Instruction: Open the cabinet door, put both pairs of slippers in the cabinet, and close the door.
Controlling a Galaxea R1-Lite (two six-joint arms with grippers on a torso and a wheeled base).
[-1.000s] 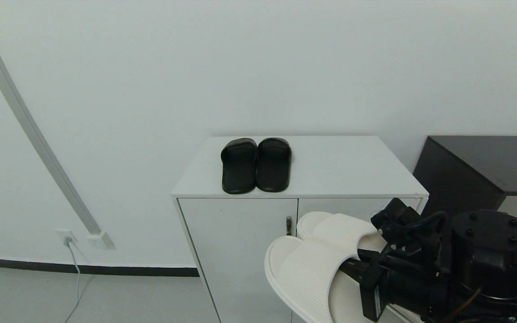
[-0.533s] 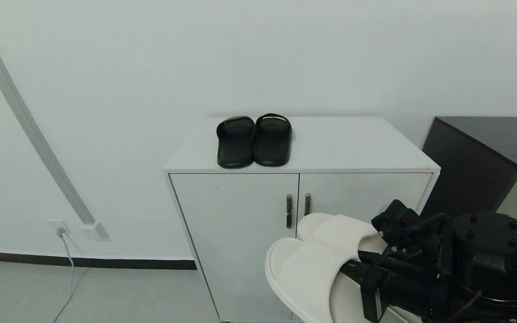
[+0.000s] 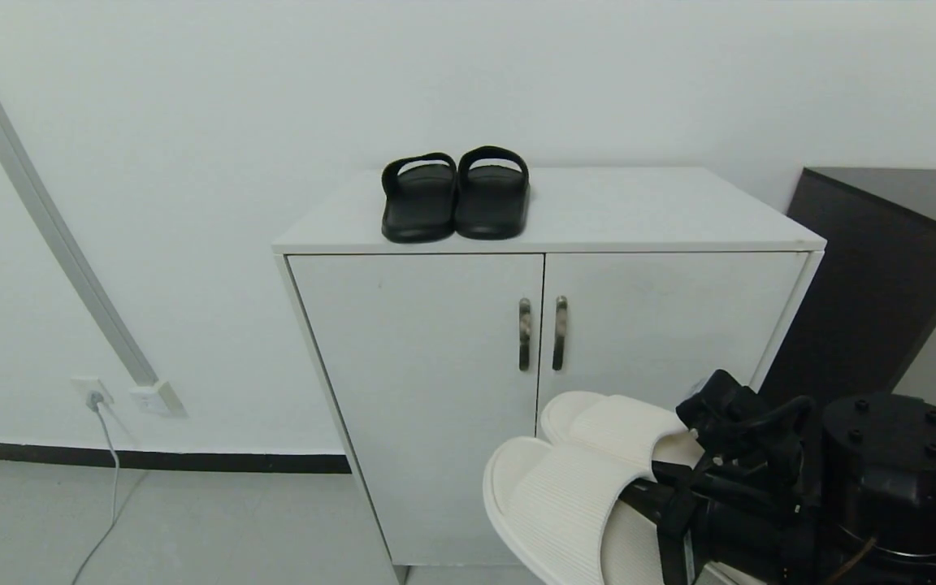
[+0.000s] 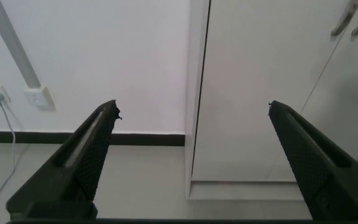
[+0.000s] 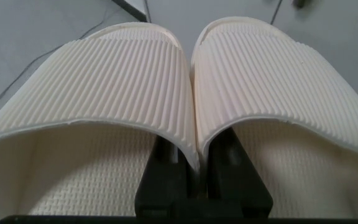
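right gripper [image 3: 648, 481] jaws clamped on adjoining straps of white slippers [image 3: 569, 491], left gripper [image 4: 192, 107] jaws wide apart, closed cabinet [image 3: 427, 366] ahead of them, black slippers [image 3: 456, 195] on its top

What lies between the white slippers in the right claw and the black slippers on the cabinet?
In the head view, the shut cabinet doors and their two handles lie between the white slippers and the black slippers.

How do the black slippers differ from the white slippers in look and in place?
The black slippers are smooth and dark; the white slippers are ribbed and cream. The black slippers rest on the cabinet top; the white slippers hang in the right gripper, lower, before the shut doors. Both pairs sit side by side, not yet inside.
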